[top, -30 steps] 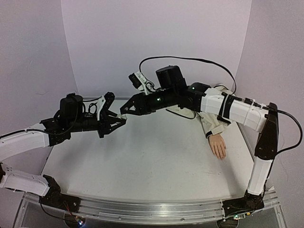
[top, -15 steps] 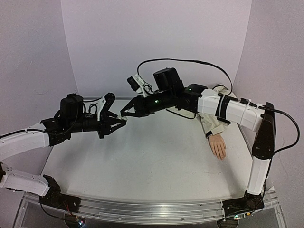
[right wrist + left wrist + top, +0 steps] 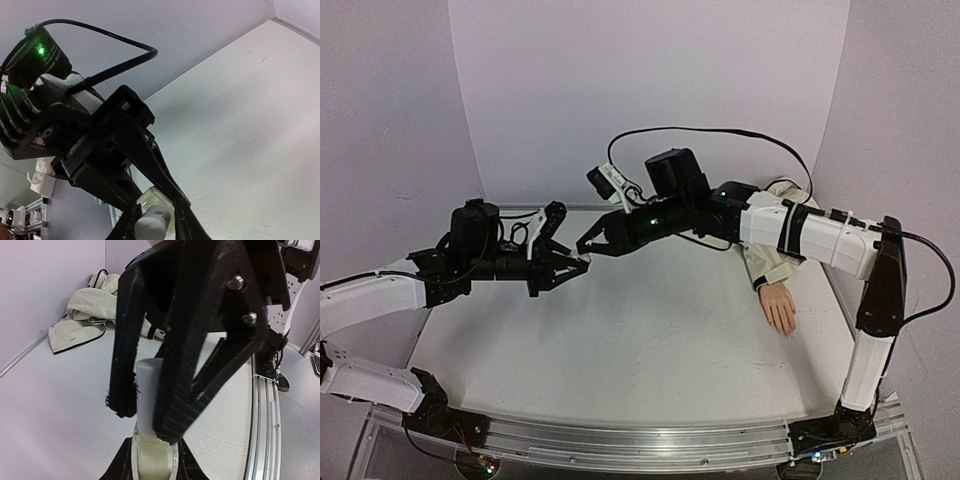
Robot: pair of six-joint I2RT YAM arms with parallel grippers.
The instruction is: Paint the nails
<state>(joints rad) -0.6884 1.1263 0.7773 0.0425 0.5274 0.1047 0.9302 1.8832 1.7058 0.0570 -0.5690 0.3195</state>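
A tiny white bottle (image 3: 583,259) hangs in the air between my two grippers. My left gripper (image 3: 578,266) is shut on its pale body (image 3: 152,460). My right gripper (image 3: 586,247) comes from the opposite side, and its black fingers (image 3: 172,390) close round the white cap (image 3: 147,390). The cap (image 3: 150,226) also sits between my right gripper's own tips (image 3: 156,212). The peach mannequin hand (image 3: 780,306) lies palm down at the right with its beige sleeve (image 3: 767,262). Its nails are too small to make out.
The beige jacket (image 3: 85,315) is bunched against the back wall behind the right arm. A black cable (image 3: 720,130) loops above the right arm. The metal rail (image 3: 640,445) runs along the table's near edge.
Both grippers have shifted a little down and to the right together, still joined at the bottle. The mannequin hand has not moved.
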